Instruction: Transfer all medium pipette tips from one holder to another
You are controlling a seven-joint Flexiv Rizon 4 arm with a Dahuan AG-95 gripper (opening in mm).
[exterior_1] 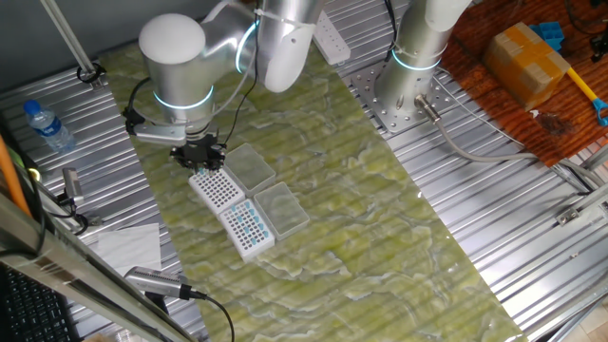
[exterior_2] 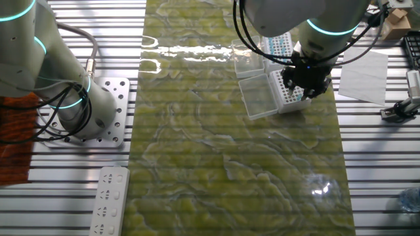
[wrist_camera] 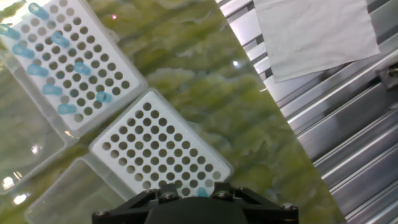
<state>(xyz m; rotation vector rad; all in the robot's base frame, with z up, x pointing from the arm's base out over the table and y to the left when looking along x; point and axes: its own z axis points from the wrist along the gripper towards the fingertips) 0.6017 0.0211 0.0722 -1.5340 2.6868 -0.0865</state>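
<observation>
The gripper (exterior_1: 199, 152) is hanging low over the far end of the near-bare holder (exterior_1: 217, 187), a white rack of dark holes sitting on the green mat (exterior_1: 380, 218). In the hand view only the black underside of the hand is showing at the bottom edge, so I cannot tell whether the fingers are apart or closed. A single light-blue top is peeking out right at that edge, at the rim of the near-bare holder (wrist_camera: 163, 149); it may be a tip seated in a hole, though it is too hidden to be sure.

The medium pipette tips (wrist_camera: 59, 68) are standing scattered in the second holder (wrist_camera: 74, 62), which is lying end to end with the first, just touching it. In one fixed view they are showing as a patch of blue dots (exterior_1: 247, 226).

Two clear lids (exterior_1: 266, 185) are lying open beside the racks. A white sheet of paper (wrist_camera: 317, 34) is resting on the ribbed metal table (wrist_camera: 348, 149), well apart from the holders
</observation>
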